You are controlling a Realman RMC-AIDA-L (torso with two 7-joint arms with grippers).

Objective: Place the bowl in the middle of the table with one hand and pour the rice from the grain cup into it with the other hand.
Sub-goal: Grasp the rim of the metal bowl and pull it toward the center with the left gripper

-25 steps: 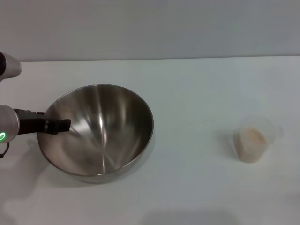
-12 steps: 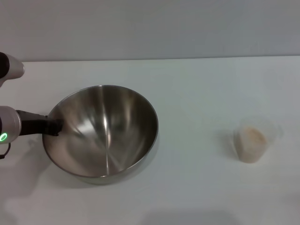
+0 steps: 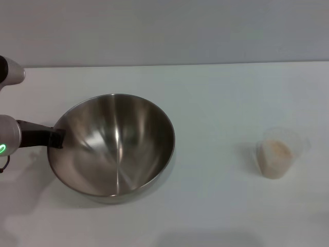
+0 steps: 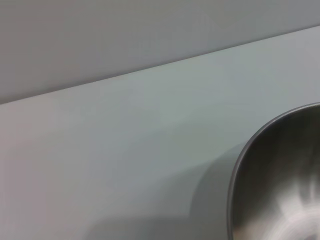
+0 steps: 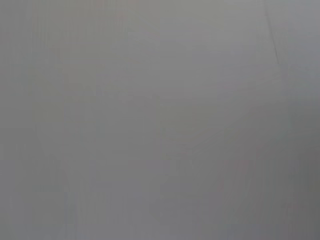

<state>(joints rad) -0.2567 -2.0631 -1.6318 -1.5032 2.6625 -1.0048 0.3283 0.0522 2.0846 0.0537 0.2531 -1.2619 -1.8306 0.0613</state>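
Observation:
The large steel bowl [image 3: 115,146] sits on the white table [image 3: 216,103], left of centre. My left gripper [image 3: 56,138] reaches in from the left edge and is closing on the bowl's left rim. The bowl's rim also shows in the left wrist view [image 4: 280,185]. The clear grain cup [image 3: 278,153] stands upright at the right, with rice [image 3: 277,154] filling its lower part. My right gripper is out of view; the right wrist view shows only a plain grey surface.
A grey wall [image 3: 164,31] runs behind the table's far edge. Bare tabletop lies between the bowl and the cup [image 3: 216,154].
My left gripper has moved the bowl a little to the right, towards the table's middle. The cup has not moved.

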